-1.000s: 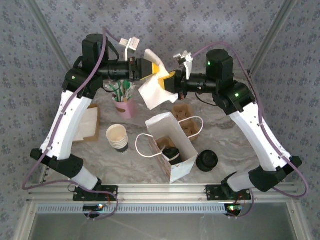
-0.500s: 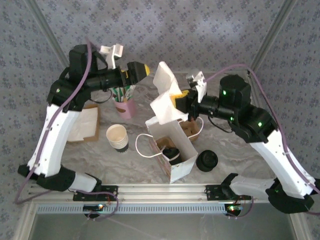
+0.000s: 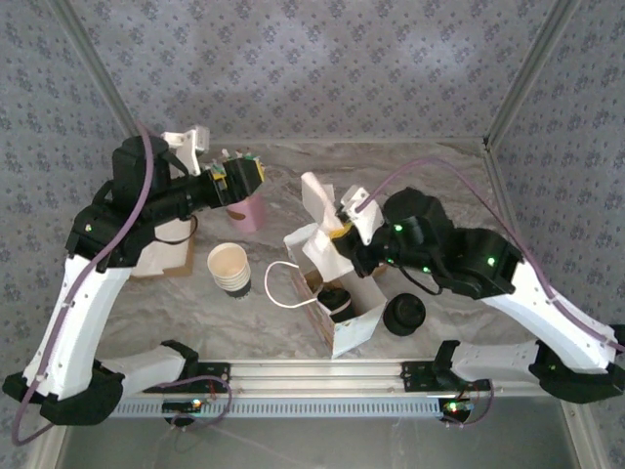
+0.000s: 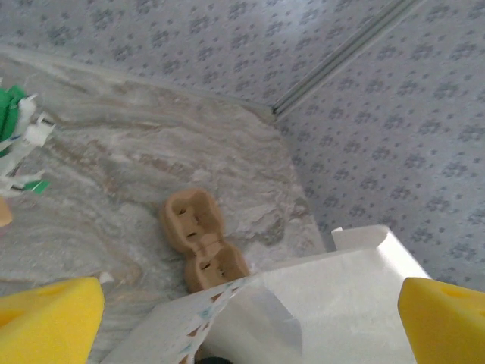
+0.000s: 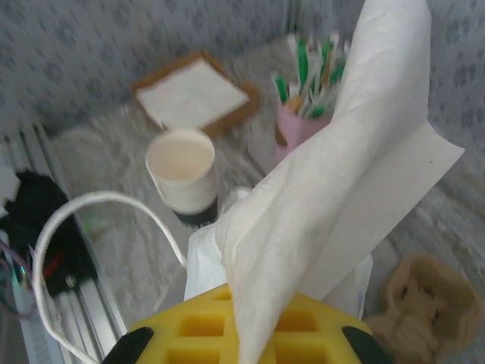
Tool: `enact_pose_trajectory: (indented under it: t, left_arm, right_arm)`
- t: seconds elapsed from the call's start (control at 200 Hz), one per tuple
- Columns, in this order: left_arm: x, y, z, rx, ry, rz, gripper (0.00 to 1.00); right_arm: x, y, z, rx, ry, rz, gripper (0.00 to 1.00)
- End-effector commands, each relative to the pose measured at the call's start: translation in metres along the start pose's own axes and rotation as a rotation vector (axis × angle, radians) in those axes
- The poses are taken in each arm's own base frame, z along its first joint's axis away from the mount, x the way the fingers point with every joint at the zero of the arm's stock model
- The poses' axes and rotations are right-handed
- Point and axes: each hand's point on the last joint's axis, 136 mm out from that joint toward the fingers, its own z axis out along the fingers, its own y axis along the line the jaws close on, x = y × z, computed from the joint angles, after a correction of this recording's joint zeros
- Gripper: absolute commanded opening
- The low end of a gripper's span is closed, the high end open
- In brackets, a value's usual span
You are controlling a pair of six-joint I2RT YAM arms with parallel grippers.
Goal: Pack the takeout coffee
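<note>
The coffee, black lid on, sits inside the open bag at the middle of the bench, toward the near end of the bag's mouth; one white loop handle lies out on the bag's left. Just above the far end of the bag the right hand is clamped on a napkin, which stands up from between its yellow pads; the sheet is creased and leans away over the bag. Right of the bag lies a loose black lid; left of it stands a cup stack; beyond that, a pink cup of sticks. The left hand hangs by the pink cup, jaws wide apart, holding nothing. A cardboard carrier lies past the bag; a tray of napkins sits at far left.
</note>
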Motion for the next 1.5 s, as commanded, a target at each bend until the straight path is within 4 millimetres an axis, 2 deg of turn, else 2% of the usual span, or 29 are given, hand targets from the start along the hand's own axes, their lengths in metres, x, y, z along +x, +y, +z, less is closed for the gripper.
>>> enact_pose_trajectory:
  t: [0.0, 0.08, 0.22, 0.475, 0.675, 0.76, 0.854, 0.989, 1.114, 1.324, 1.494]
  left_arm:
    - [0.005, 0.01, 0.0, -0.038, 0.0, -0.007, 0.99]
    - [0.009, 0.014, 0.004, -0.046, 0.013, -0.012, 0.99]
    - [0.014, 0.019, 0.012, -0.053, 0.032, -0.016, 0.99]
    - [0.023, 0.03, 0.025, -0.077, 0.07, -0.023, 0.99]
    - [0.029, 0.033, 0.033, -0.075, 0.093, -0.029, 0.99]
    - [0.031, 0.034, 0.036, -0.075, 0.1, -0.029, 0.99]
    - [0.032, 0.035, 0.038, -0.073, 0.107, -0.031, 1.0]
    - [0.035, 0.036, 0.043, -0.074, 0.127, -0.032, 0.99]
    - [0.04, 0.042, 0.05, -0.089, 0.157, -0.036, 0.97]
    - [0.048, 0.05, 0.061, -0.105, 0.186, -0.038, 0.95]
    - [0.05, 0.054, 0.064, -0.111, 0.185, -0.033, 0.94]
  right_arm:
    - [0.027, -0.011, -0.003, 0.092, 0.155, -0.009, 0.0]
    - [0.04, -0.011, -0.001, 0.103, 0.239, 0.004, 0.0]
    - [0.053, -0.003, 0.002, 0.073, 0.329, 0.036, 0.0]
    - [0.066, 0.012, 0.005, 0.013, 0.419, 0.085, 0.0]
    - [0.061, 0.02, -0.004, -0.027, 0.389, 0.126, 0.0]
    - [0.062, 0.023, -0.002, -0.031, 0.414, 0.169, 0.0]
    - [0.073, 0.031, 0.005, -0.066, 0.495, 0.2, 0.0]
    - [0.086, 0.028, 0.012, -0.035, 0.582, 0.242, 0.0]
    - [0.09, 0.024, 0.015, 0.001, 0.617, 0.3, 0.0]
    - [0.094, 0.026, 0.034, 0.079, 0.704, 0.441, 0.0]
    - [0.109, 0.022, 0.032, 0.217, 0.786, 0.563, 0.0]
